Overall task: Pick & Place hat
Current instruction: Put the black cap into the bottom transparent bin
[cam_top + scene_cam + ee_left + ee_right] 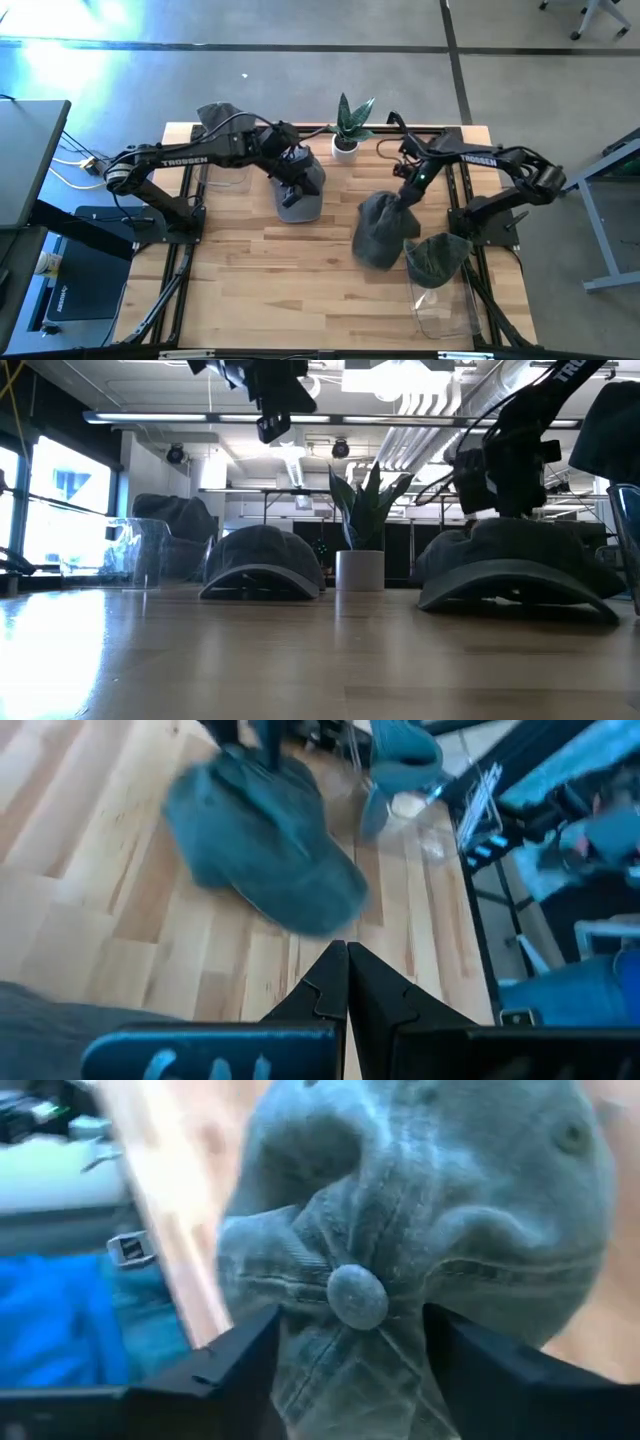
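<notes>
Right gripper (pixel 404 190) stands over the crown of the grey cap (pixel 380 230) lying right of centre on the wooden table (pixel 250 280). Its 2 fingers are spread wide, 1 on each side of the crown button (pixel 357 1296), not clamping the fabric. Left gripper (pixel 292 190) hangs above a 2nd grey cap (pixel 299 203) at table centre, fingers pressed together, holding nothing. A potted plant (pixel 347 130) stands at the far edge between the arms. A 3rd cap (pixel 437 256) sits on a clear stand near the right arm's base.

Two dark jointed arms (pixel 200 155) lettered TROSSEN in white.
</notes>
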